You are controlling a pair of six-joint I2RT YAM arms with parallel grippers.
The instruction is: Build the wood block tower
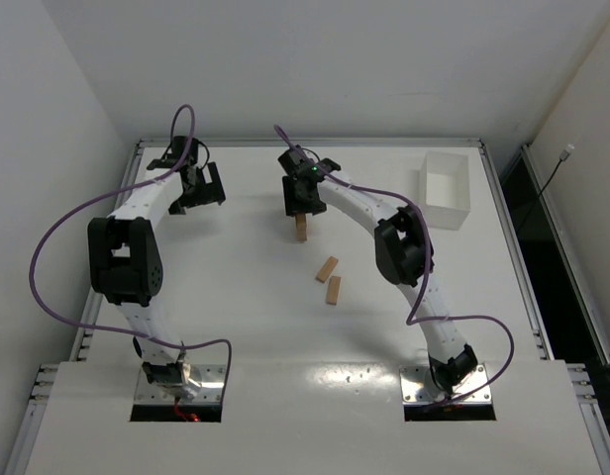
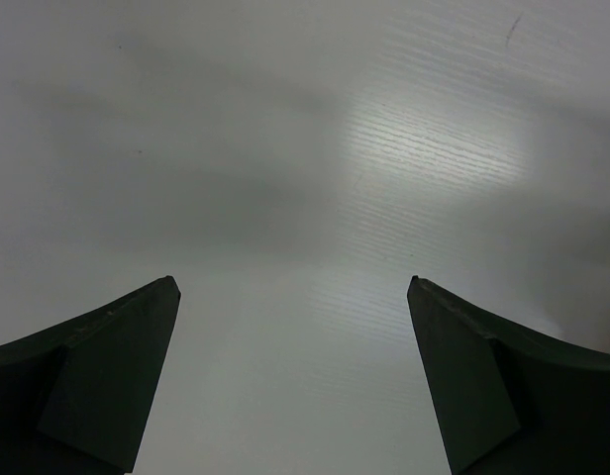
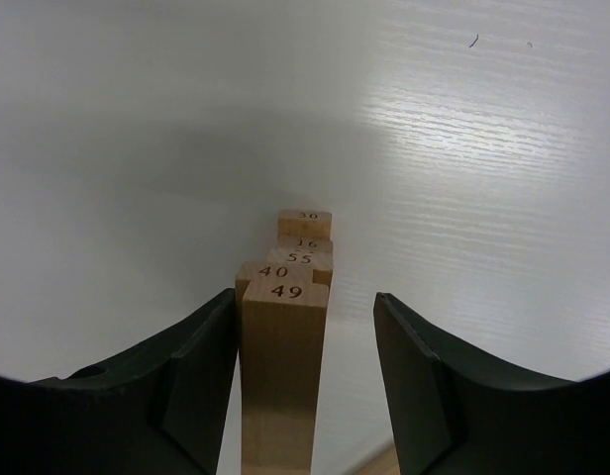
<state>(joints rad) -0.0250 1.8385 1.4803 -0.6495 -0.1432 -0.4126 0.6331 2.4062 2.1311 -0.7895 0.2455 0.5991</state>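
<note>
The tower (image 1: 301, 229) is a narrow stack of tan wood blocks at the table's middle back. In the right wrist view it (image 3: 282, 366) shows numbered ends 49, 40, 55, 16, 30. My right gripper (image 1: 303, 203) is open over the tower's top. In its own view the gripper (image 3: 305, 295) straddles the top block. The left finger (image 3: 201, 366) is against that block and the right finger (image 3: 414, 376) stands apart from it. Two loose wood blocks (image 1: 327, 269) (image 1: 334, 290) lie in front of the tower. My left gripper (image 1: 199, 185) (image 2: 293, 282) is open and empty over the table at the back left.
A white rectangular tray (image 1: 445, 188) stands at the back right. A small tan piece (image 1: 178, 210) shows at the right edge of the left gripper's view. The raised table rim (image 1: 315, 142) runs along the back.
</note>
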